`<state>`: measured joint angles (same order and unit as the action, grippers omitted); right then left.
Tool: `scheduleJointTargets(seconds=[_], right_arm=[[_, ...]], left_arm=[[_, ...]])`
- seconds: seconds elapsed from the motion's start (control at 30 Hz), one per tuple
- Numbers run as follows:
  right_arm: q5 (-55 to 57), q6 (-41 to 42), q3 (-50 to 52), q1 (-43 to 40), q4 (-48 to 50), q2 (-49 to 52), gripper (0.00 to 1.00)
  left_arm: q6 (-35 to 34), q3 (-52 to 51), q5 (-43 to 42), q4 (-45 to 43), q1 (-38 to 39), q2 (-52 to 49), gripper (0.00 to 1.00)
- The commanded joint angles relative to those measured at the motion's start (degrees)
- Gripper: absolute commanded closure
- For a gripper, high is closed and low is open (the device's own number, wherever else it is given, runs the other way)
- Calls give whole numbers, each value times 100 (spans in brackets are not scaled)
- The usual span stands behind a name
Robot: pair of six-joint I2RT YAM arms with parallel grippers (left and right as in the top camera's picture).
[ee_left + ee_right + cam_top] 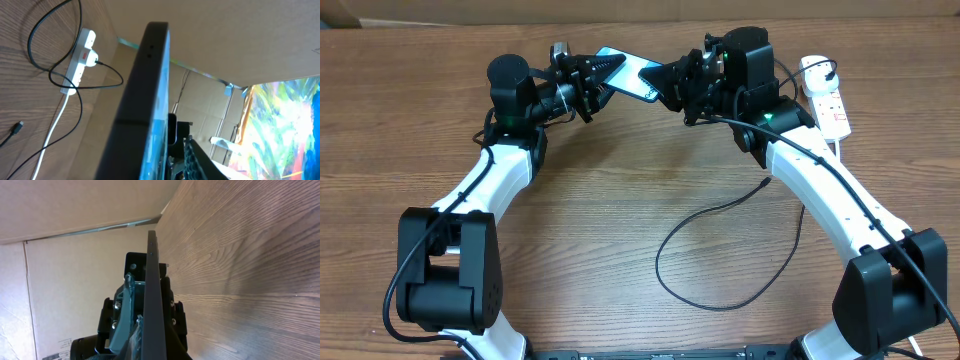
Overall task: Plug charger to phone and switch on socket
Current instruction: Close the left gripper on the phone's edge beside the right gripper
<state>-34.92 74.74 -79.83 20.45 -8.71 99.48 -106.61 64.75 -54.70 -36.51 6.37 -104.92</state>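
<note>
The slim rectangular phone with the light blue-teal screen [632,74] is above the brown wooden table [620,200], at the far side, and hangs between the two arms. The right gripper [672,82] is clamped on its right end. In the right wrist view the phone comes up from between the fingers as a thin dark edge. The left gripper [603,70] meets the left end of the phone. Its fingers stand at both sides of that end, but I cannot tell if they press on it or are only near.

The white elongated plastic socket block [826,98] lies at the far right of the table. The long thin black charger cable [658,262] makes a loose loop on the table near the right arm. Its small connector tip [764,184] lies free on the wood, well apart from the phone, and its black plug end sits in the socket.
</note>
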Motion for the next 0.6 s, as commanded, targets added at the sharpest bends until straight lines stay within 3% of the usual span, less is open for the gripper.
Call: scheduleJointTargets(seconds=[0.0,0.57], right_arm=[[15,-59,-162,17,74,-131,96],[28,-59,-162,17,72,-131,95]], left_arm=[[-15,37,-24,-44,52,-7,79],[-15,37,-20,-44,52,-7,89]])
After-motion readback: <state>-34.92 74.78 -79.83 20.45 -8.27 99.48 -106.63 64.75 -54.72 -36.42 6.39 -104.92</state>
